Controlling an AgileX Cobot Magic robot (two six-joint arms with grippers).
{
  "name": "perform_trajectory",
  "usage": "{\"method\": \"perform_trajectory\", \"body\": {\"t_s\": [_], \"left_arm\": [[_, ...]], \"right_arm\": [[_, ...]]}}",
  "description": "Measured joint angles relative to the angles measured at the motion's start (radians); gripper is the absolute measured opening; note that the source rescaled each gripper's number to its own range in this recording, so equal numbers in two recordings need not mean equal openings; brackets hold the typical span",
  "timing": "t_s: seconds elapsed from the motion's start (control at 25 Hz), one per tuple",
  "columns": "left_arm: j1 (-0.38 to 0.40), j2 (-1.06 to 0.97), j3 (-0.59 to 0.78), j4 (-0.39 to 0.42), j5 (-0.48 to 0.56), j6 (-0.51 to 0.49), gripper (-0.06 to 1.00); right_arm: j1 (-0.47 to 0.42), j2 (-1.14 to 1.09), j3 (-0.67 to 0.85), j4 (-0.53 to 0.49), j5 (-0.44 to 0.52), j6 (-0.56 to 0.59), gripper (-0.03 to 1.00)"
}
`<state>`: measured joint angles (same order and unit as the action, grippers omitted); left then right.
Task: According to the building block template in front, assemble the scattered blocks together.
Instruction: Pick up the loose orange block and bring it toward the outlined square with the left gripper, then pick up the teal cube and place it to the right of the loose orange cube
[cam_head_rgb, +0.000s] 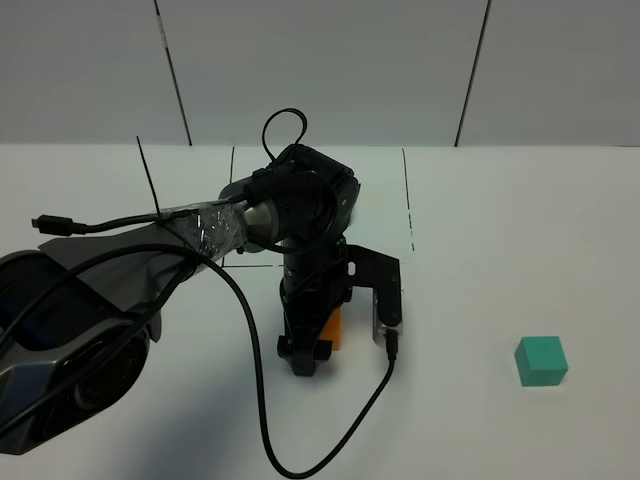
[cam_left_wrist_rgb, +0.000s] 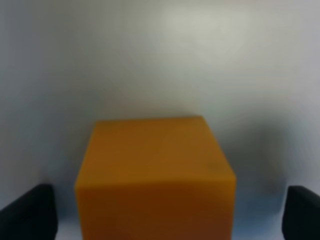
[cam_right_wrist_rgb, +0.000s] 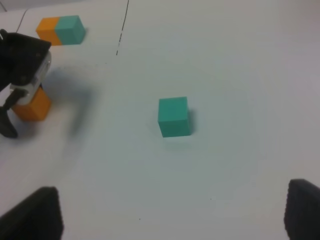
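- orange cube (cam_left_wrist_rgb: 155, 180) sits flat on the white counter (cam_head_rgb: 500, 250), pretty much dead centre in the overhead view, where only a sliver of it peeks out from behind the arm
- left claw (cam_head_rgb: 306, 352) is pointed down right over it with the jaws spread wide. In the left wrist view the black fingertips (cam_left_wrist_rgb: 27, 212) sit off to either side of the cube with clear gaps, so it's straddling the cube, not gripping it
- teal cube (cam_head_rgb: 541, 360) is on its own well off to the right side of the counter, nothing touching it
- template bar (cam_right_wrist_rgb: 60, 30) (orange half and teal half joined flush) only shows in the right wrist view. It lies on the counter past the orange cube, apart from it and close to a thin black line (cam_right_wrist_rgb: 121, 27). In the overhead view the arm hides it
- right claw (cam_right_wrist_rgb: 167, 217) hangs above the counter on the teal cube's side, jaws wide apart, nothing between them
- a black cable (cam_head_rgb: 262, 400) loops off the left arm and trails over the counter near the front edge
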<state>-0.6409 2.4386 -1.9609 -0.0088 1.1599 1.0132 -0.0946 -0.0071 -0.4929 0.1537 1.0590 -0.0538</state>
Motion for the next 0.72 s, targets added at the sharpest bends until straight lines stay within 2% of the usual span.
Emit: {"method": "perform_trajectory", "body": {"t_s": [0.08,0.36,0.52,0.64,0.72], "left_arm": [[0.000,0.000,0.000,0.009,-0.004,0.000,1.00],[0.000,-0.036,0.000,0.017,0.026,-0.020,1.00],[0.000,-0.119,0.000,-0.006,0.033,-0.071,1.00],[0.000,-0.190,0.000,-0.031,0.033,-0.186,0.99],[0.001,-0.246,0.000,-0.007,0.034,-0.309,0.98]], "right_arm": [[0.000,0.000,0.000,0.000,0.000,0.000,0.77],[0.000,0.000,0.000,0.000,0.000,0.000,0.77],[0.000,0.000,0.000,0.000,0.000,0.000,0.77],[0.000,0.000,0.000,0.000,0.000,0.000,0.77],[0.000,0.000,0.000,0.000,0.000,0.000,0.77]]}}
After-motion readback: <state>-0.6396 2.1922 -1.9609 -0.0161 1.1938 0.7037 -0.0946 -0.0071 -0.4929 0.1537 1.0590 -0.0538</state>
